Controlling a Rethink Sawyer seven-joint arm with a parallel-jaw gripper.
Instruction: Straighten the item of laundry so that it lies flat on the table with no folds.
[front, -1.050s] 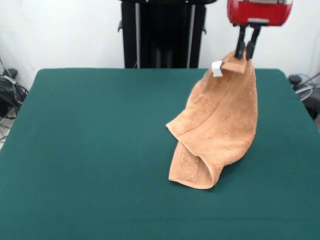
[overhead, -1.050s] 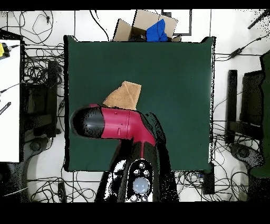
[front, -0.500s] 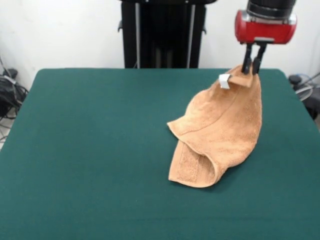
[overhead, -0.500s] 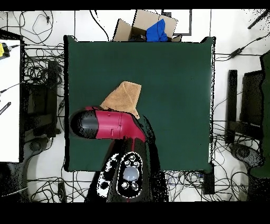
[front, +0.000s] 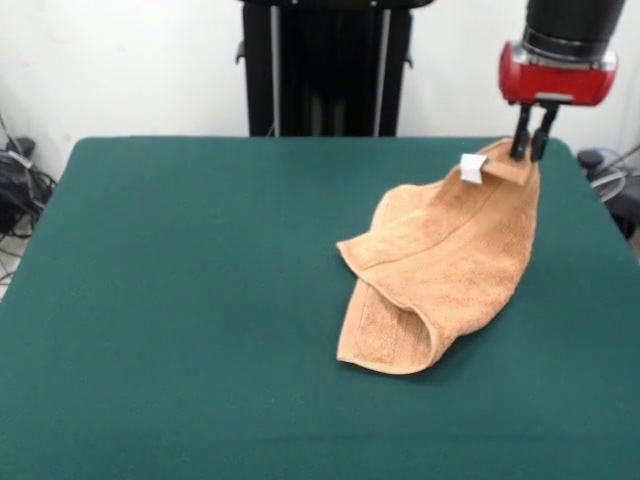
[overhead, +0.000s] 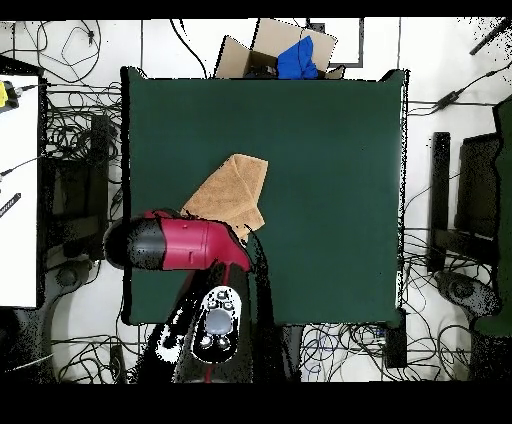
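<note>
The item of laundry (front: 450, 265) is an orange-tan terry towel, folded over on itself, on the green table (front: 180, 300). Its far corner, with a small white tag (front: 471, 168), is lifted off the cloth. My gripper (front: 530, 152) is shut on that corner at the far right of the front view, under the red wrist. The towel's near end lies doubled on the table. In the overhead view the towel (overhead: 232, 190) shows left of centre and the red arm (overhead: 180, 245) covers its lower edge and hides the gripper.
A cardboard box (overhead: 270, 50) with blue cloth sits beyond the table's top edge in the overhead view. Cables lie on the floor around the table. The table's right edge in the front view is close to the gripper.
The gripper has moved right and lower in the front view, pulling the held corner outward. The towel is drawn out longer and lies lower.
</note>
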